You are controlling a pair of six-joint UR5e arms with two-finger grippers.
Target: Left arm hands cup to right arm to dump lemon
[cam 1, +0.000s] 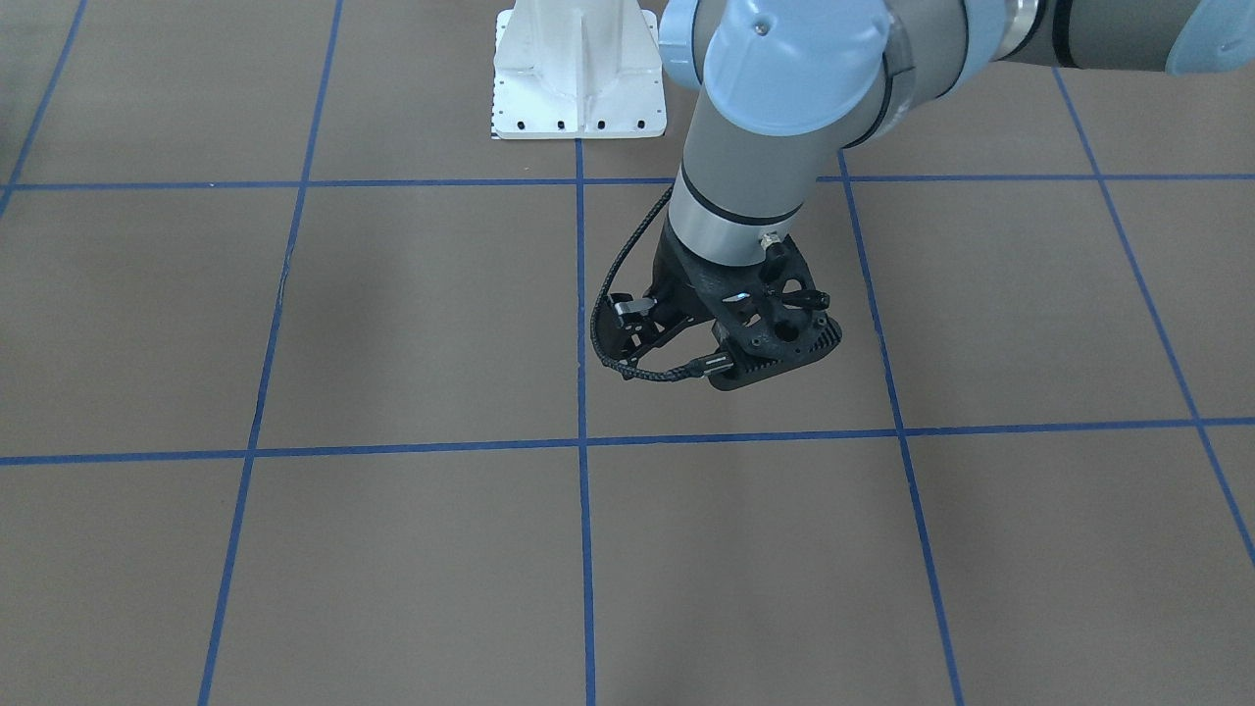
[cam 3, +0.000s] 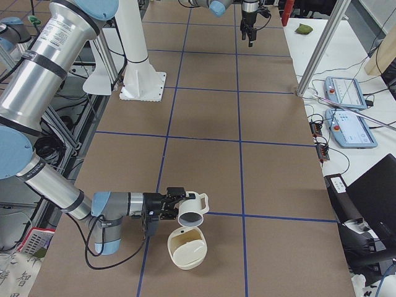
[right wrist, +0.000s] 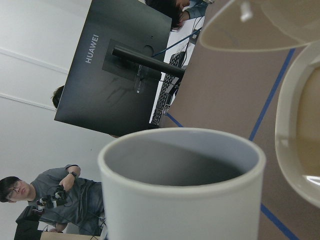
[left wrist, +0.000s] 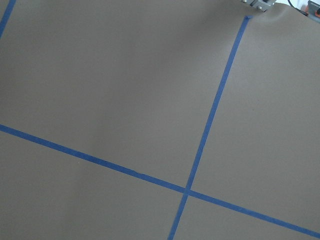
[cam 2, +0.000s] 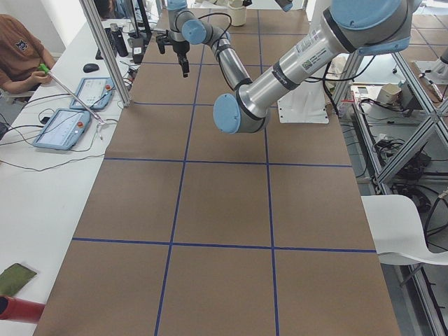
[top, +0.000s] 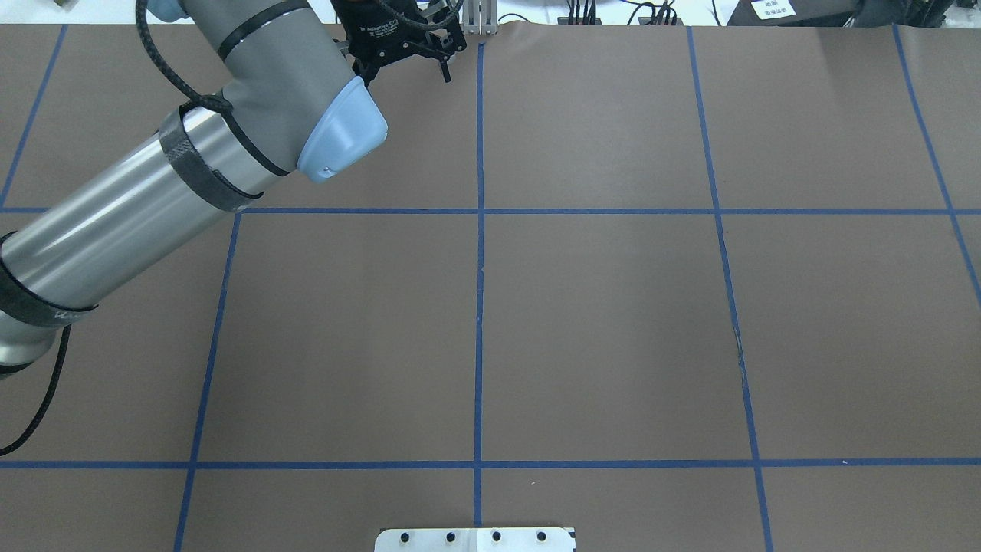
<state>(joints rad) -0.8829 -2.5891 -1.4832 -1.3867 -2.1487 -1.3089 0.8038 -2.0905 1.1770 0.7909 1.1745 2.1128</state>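
My right gripper (cam 3: 168, 204) is shut on the cream-white cup (cam 3: 193, 209) near the table's right end and holds it tipped on its side, mouth down, just above a cream bowl (cam 3: 187, 249). In the right wrist view the cup (right wrist: 182, 190) fills the foreground; its grey inside looks empty, and the bowl (right wrist: 300, 140) lies beside it. The lemon shows in no view. My left gripper (top: 402, 70) hangs open and empty over the table's far edge near the centre line. In the front-facing view the left arm shows with its black gripper.
The white robot base (cam 1: 578, 78) stands at the robot's side of the table. Metal frame posts (cam 3: 322, 46), two tablets (cam 3: 349, 111) and a dark monitor (cam 3: 371, 204) line the operators' side. A seated person (cam 2: 17, 56) is near the table's far corner.
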